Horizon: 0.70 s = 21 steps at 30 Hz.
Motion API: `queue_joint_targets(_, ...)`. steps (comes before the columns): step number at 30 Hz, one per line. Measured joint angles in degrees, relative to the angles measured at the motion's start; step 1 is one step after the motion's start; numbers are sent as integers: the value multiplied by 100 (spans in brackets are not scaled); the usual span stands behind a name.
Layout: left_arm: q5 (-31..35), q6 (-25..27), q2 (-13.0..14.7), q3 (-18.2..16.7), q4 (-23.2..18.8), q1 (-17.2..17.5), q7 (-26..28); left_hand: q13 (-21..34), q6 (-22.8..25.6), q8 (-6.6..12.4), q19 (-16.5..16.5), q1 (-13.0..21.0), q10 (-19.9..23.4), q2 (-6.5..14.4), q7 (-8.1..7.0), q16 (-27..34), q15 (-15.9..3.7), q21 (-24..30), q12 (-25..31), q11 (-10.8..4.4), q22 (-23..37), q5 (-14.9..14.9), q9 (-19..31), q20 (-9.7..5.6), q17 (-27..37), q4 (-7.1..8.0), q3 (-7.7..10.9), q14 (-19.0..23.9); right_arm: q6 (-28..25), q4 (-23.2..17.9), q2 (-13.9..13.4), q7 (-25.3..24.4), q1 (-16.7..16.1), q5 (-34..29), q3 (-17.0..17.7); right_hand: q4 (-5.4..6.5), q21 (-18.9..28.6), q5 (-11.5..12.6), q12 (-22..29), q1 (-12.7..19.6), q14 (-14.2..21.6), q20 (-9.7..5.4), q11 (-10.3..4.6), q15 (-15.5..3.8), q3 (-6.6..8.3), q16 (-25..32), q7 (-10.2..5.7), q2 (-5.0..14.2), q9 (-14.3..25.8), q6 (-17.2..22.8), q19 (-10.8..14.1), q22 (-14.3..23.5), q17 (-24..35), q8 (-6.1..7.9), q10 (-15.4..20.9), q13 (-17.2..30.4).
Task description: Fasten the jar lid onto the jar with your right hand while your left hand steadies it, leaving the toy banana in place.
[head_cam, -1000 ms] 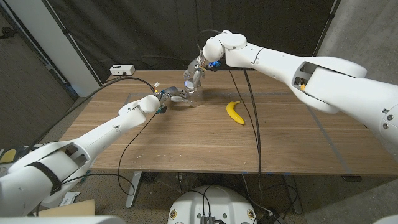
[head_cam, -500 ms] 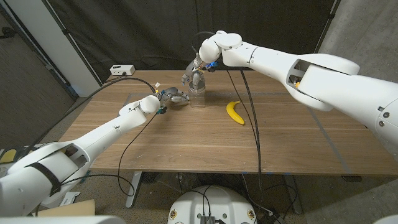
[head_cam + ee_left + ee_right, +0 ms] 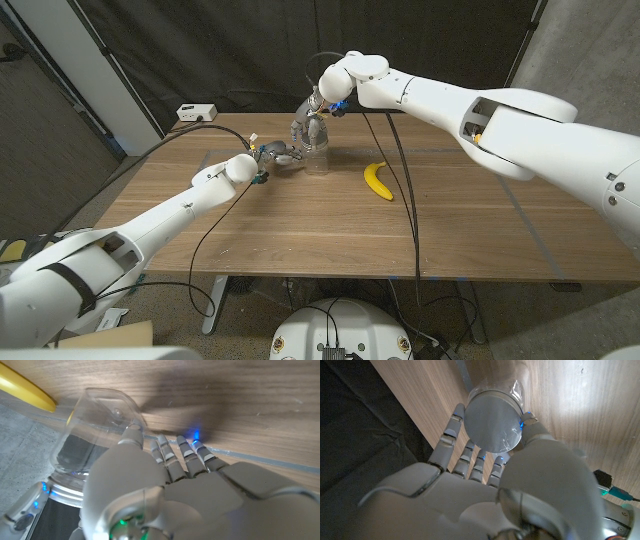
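Observation:
A clear plastic jar stands upright on the wooden table, toward the far edge. My right hand comes down on it from above, and its fingers and thumb wrap the grey lid on the jar's mouth. My left hand sits at the jar's base on its left. In the left wrist view its thumb touches the jar wall while its fingers stretch straight past it. The yellow toy banana lies to the jar's right, apart from both hands.
A small white box sits at the table's far left corner. Black cables hang from the right arm across the table near the banana, and another cable loops under the left arm. A dark curtain hangs behind the table.
The jar, tilted under my right hand a second ago, now stands upright on the table. My right arm has shifted slightly left; the left hand has barely moved.

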Motion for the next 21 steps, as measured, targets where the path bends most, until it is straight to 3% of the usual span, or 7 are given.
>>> queue_joint_targets(4,-43,-71,11,-7,-15,24,-43,9,-1431,0,-208,-298,-1237,-299,199,-16,-1,-139,0,129,29,154,0,17,-16,39,-258,-796,-40,-72,-40,-41,-32,-50,34,23,0,-1,0,8,31,-29,0,29,-24,0,31,-9,-12,31,31,0,27,0,2,0)
queue_joint_targets(7,-135,-220,-21,-27,82,8,-109,36,-1733,13,-319,-345,-1563,-425,66,-16,6,-164,5,101,16,239,0,93,-16,44,-339,-1053,-81,-163,-86,-34,-68,-51,73,41,0,0,44,8,51,9,-25,8,-41,0,106,-8,-12,-3,73,0,27,0,28,0)
queue_joint_targets(12,-370,-596,-88,-63,258,-26,-248,35,-1571,206,-473,-256,-1640,-515,-482,-16,11,-197,117,19,-14,350,17,181,-15,12,-389,-1153,-104,-305,-171,-23,-125,-46,153,64,-38,-1,89,39,124,1,-10,6,-64,40,197,24,-12,72,79,1,42,0,137,-16)
queue_joint_targets(14,-502,-806,-88,-63,258,-26,-321,30,-1398,276,-442,-234,-1527,-532,-522,14,11,-203,183,-37,-25,372,18,144,-15,3,-380,-1152,-104,-358,-208,-23,-150,-46,196,71,-42,-6,94,39,176,0,-23,9,-71,44,206,24,-12,81,79,-7,53,24,191,-17)
queue_joint_targets(16,-665,-1059,-321,-185,833,-142,-420,20,-1255,320,-402,-184,-1420,-504,-505,14,11,-227,219,-50,-37,392,18,102,-15,-4,-372,-1152,-111,-416,-247,-22,-180,45,246,83,-43,-6,142,39,258,-2,-6,11,-83,74,225,24,-35,149,122,-6,53,52,274,-17)
queue_joint_targets(20,-932,-1494,-321,-185,833,-142,-626,19,-1221,320,-392,-151,-1383,-471,-483,54,13,-226,219,-68,-42,393,18,74,-15,-4,-372,-1103,-111,-490,-315,-22,-218,45,343,88,-64,-7,165,30,310,-63,0,17,-88,89,257,64,-39,236,183,-4,53,84,351,-33)
queue_joint_targets(21,-1040,-1668,-543,-257,1349,-266,-723,19,-1223,319,-392,-147,-1383,-468,-481,54,11,-226,219,-68,-43,393,18,74,-15,-4,-372,-1087,-139,-510,-336,-40,-226,126,376,72,-64,-8,165,38,310,-63,1,17,-105,89,257,72,-39,236,184,-3,69,84,351,-41)
